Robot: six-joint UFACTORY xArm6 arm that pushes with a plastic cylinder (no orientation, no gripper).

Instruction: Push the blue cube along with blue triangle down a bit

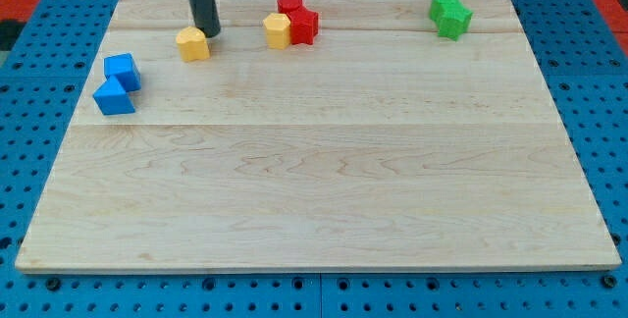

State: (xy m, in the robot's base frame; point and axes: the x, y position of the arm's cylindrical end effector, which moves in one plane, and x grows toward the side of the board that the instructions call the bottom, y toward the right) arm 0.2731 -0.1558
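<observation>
Blue pair: your blue cube (pixel 122 69) touches the blue triangle (pixel 114 97), stacked top-to-bottom at the view's left.
My tip: my tip (pixel 211 33), a bare rod with no jaws, touches a yellow block (pixel 193 43).

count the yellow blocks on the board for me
2. One yellow block sits at the view's upper left, touching my tip; the other yellow block is top centre, against the red blocks.

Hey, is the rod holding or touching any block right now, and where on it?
Nothing is held: the rod cannot grip. My tip is at the upper right edge of the yellow block, apparently touching it. The blue cube and blue triangle lie touching, down-left.
</observation>
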